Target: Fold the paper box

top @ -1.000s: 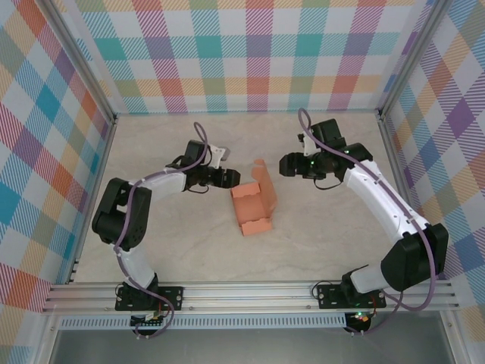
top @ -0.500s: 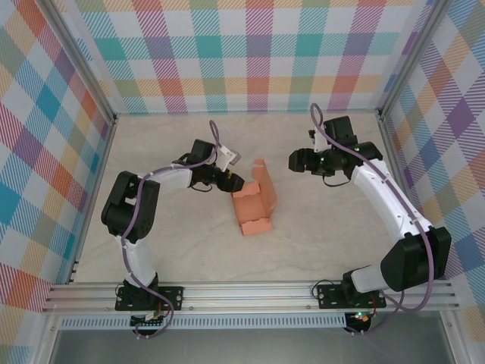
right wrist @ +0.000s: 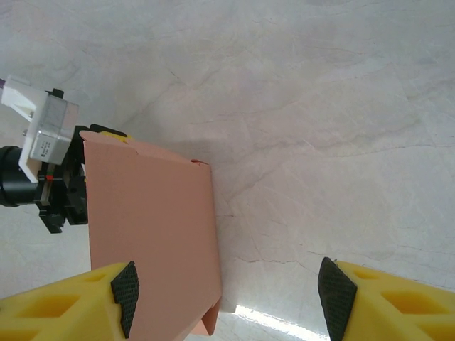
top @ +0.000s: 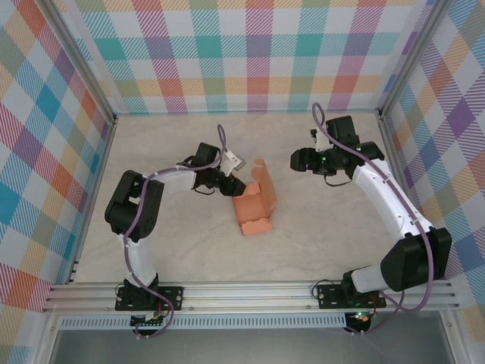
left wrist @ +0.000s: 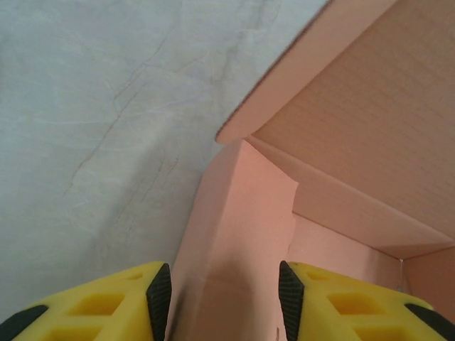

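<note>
The paper box (top: 254, 206) is salmon-orange, half folded, with one flap standing up at its far right, and sits mid-table. My left gripper (top: 230, 186) is at the box's far-left corner. In the left wrist view the gripper (left wrist: 224, 302) is open, its black pads either side of a box wall (left wrist: 238, 234), with the raised flap (left wrist: 370, 106) above right. My right gripper (top: 295, 161) hovers to the right of the box. It (right wrist: 230, 298) is wide open with nothing between its fingers, and the upright flap (right wrist: 149, 227) is just inside its left pad.
Aluminium frame rails (top: 250, 292) run along the near edge, and checked walls close in the other three sides. Bare marble tabletop (top: 326, 227) lies right of and in front of the box. The left arm's wrist camera (right wrist: 39, 142) pokes out behind the flap.
My left gripper moved right up to the box's far-left corner and its jaws narrowed. My right gripper drew slightly right and back, then held still, still open.
</note>
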`<state>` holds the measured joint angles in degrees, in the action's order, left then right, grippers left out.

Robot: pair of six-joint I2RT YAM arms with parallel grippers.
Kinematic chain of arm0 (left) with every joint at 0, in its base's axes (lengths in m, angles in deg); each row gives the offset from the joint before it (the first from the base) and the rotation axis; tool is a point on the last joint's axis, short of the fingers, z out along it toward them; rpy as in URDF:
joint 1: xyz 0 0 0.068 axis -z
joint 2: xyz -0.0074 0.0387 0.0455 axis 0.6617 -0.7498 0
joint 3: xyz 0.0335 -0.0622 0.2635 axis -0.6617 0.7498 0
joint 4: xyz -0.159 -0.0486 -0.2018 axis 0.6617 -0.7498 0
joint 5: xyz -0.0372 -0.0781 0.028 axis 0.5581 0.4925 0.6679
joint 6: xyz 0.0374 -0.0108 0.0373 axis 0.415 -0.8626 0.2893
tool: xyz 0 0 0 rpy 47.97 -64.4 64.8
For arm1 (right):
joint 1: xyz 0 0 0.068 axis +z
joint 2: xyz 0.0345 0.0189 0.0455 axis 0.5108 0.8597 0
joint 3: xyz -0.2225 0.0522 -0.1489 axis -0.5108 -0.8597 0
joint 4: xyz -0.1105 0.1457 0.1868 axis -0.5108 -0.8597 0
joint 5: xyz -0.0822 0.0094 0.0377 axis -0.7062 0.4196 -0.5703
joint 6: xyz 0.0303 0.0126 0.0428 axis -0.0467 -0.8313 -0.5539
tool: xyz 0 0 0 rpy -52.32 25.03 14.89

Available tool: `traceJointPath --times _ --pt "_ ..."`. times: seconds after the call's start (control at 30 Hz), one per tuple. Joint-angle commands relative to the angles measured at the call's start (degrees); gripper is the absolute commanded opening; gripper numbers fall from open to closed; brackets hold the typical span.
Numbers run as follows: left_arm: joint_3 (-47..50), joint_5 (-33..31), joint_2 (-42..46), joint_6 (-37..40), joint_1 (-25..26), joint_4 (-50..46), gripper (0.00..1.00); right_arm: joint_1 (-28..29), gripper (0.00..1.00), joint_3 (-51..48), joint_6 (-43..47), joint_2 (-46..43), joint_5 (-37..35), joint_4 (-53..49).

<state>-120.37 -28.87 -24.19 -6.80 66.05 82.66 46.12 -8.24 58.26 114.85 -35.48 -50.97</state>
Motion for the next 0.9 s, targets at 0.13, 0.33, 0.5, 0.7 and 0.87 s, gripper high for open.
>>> traceJointPath --times 0.13,0.33,0.5,0.7,0.87 --pt "1.46 -3.35 -0.83 1.84 1.04 -0.68 0.36 -0.53 0.7 -0.57 1.01 -1.93 1.17 1.67" --pt "3.68 -4.97 0.25 2.6 2.19 1.28 0.33 -0.77 0.7 -0.44 0.83 -1.69 1.26 2.59" --pt "6.78 -10.91 2.15 1.97 3.65 4.23 0.25 -1.0 0.7 -0.13 0.62 -1.6 1.08 3.33" --pt "9.72 -19.52 4.81 -3.1 4.38 9.44 0.12 -1.16 0.69 -0.71 -3.65 -1.85 0.38 3.63" --pt "11.06 -24.12 6.45 -12.53 4.81 12.47 0.08 -1.44 0.7 -7.58 -16.76 -5.45 2.23 7.32"
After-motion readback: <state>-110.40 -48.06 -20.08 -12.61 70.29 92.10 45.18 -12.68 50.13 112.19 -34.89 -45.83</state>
